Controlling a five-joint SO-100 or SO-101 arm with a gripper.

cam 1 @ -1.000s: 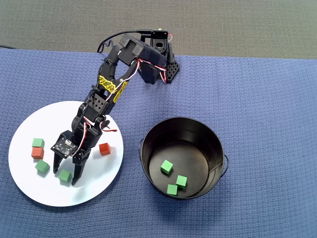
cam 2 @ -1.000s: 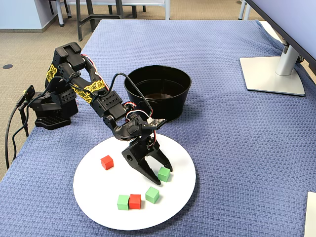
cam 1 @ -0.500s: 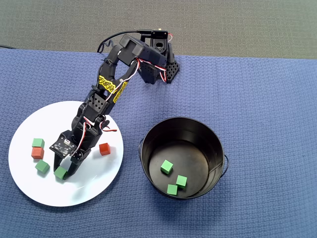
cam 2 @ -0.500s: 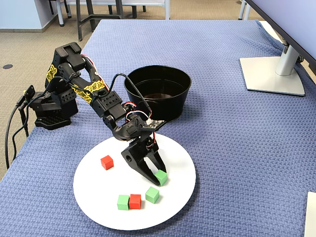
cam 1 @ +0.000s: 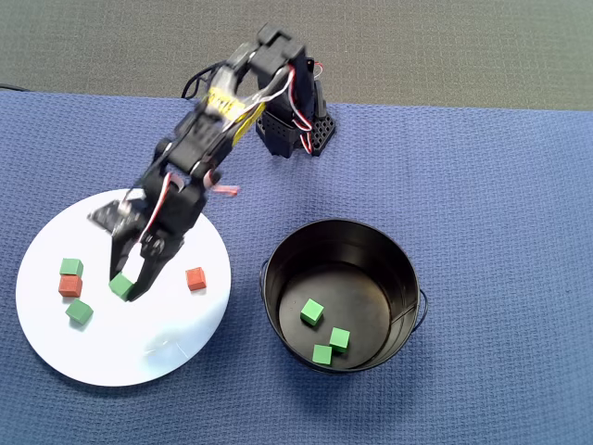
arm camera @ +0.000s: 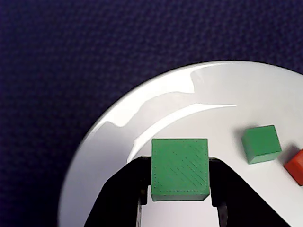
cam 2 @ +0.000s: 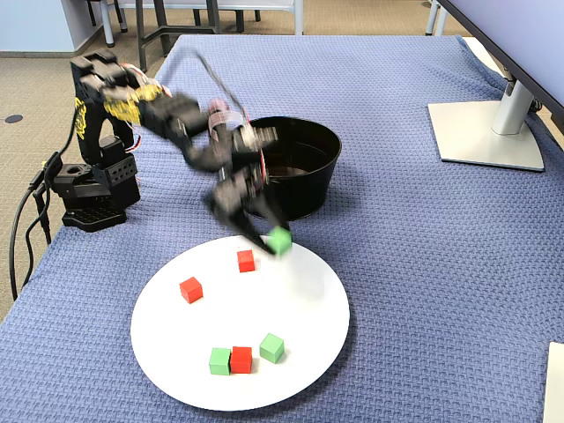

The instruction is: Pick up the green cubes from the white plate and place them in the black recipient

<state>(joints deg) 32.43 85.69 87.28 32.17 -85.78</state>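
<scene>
- Gripper (cam 1: 123, 287) is clamped on one green cube (arm camera: 180, 169); in the wrist view the cube sits square between the two dark fingers, top face showing.
- In the fixed view the held cube (cam 2: 279, 240) hangs clear above the white plate (cam 2: 308, 326), near the plate's upper edge. The arm is motion-blurred there, so finger outlines are hard to read.
- Key relation: in the overhead view the black bucket (cam 1: 400, 269) lies to the right of the gripper and slightly lower in frame, well apart, with bare blue cloth (cam 1: 482, 185) between plate rim and bucket wall. My judgement: the carry needs a swing to frame right with enough height to clear the tall wall.
- Three green cubes (cam 1: 312, 311) lie on the bucket floor, lower-left of its centre.
- Left on the plate, overhead view: two green cubes at frame left (cam 1: 70, 267) (cam 1: 79, 311), a red cube (cam 1: 69, 286) between them, and a second red cube (cam 1: 195, 277) just right of the gripper.
- The fixed view shows a third red cube (cam 2: 246, 260) near the held cube; in the overhead view the arm seems to cover it.
- Wrist view cuts off most of the plate; the bucket is out of that frame.
</scene>
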